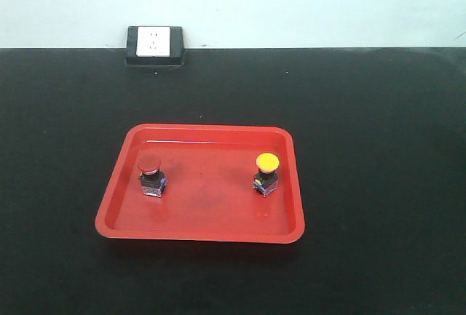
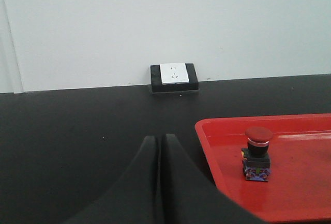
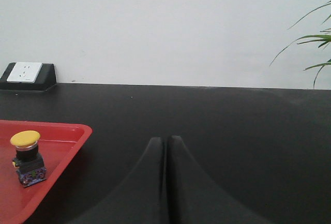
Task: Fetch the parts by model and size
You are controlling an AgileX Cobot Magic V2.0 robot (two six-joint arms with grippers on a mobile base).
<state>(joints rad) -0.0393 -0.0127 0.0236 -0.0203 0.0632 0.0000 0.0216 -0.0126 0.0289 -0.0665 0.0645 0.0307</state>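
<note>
Though upright, both switches in-tray.

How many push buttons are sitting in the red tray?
2: the red-capped button stands on the left side of the tray, the yellow-capped button on the right. None looks hidden.

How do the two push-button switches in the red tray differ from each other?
The red-capped switch has a dark red cap; the yellow-capped switch has a bright yellow one. The red-capped switch stands on the left side of the tray, the yellow-capped switch on the right, near the rim. Both stand upright, cap up, with a black collar and bluish base, untouched by either gripper.
</note>
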